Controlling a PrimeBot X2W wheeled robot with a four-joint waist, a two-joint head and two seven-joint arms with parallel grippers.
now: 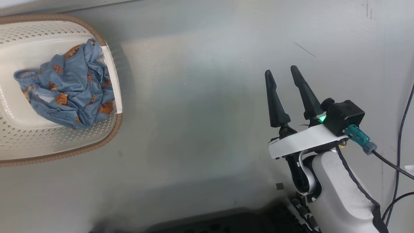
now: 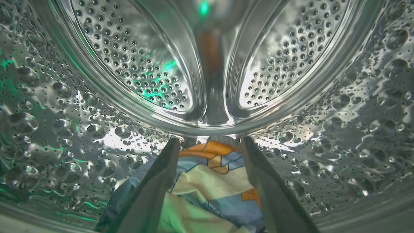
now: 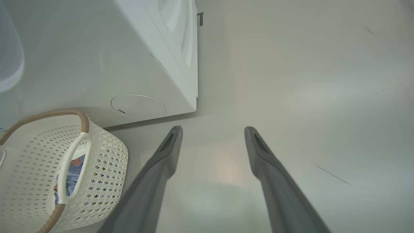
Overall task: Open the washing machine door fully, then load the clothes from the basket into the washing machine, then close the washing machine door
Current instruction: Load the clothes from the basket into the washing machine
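Shows left gripper [image 2: 210,139] spread inside perforated steel drum [image 2: 129,64], over light blue, orange and cream fabric garment [image 2: 210,181]. Shows right gripper [image 1: 281,70] spread above open grey floor [image 1: 194,113], with cream perforated plastic basket [image 1: 48,139] at 9 o'clock.

- No word, brand, number or sign can be read.
- The orange prints on the blue garment [image 1: 69,94] in the basket [image 1: 19,142] are small pictures; whether they carry letters cannot be told.
- A small dark mark [image 3: 200,18] beside the washing machine [image 3: 97,58] edge is too small to read.
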